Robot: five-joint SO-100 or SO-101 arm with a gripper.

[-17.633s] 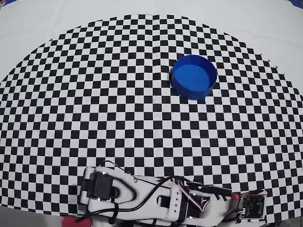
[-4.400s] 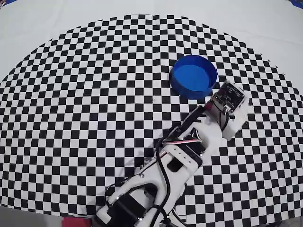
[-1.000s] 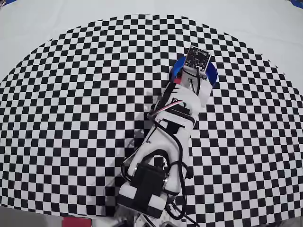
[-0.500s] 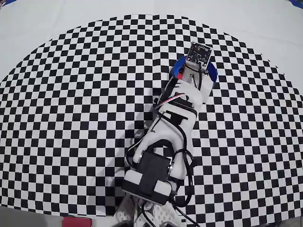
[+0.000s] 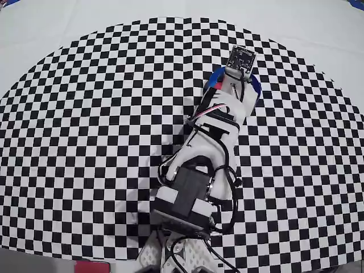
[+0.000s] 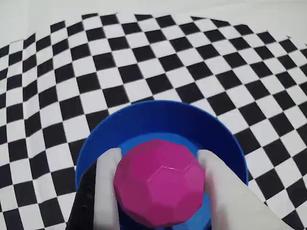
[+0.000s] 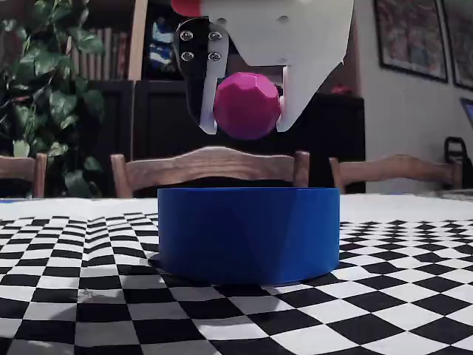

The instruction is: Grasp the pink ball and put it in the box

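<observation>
Pincer (image 7: pixel 246 127) with pink ball (image 7: pixel 247 105) above box (image 7: pixel 248 233)

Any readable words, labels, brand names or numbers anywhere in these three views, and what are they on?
None can be read.
The round blue container, the faceted magenta ball and the white pincer carry no markings.
Framed wall pictures in the fixed view: too blurred to read.

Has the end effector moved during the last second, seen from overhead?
Yes. The end effector, shut on the pink ball, shifted slightly up-frame over the box.
</observation>
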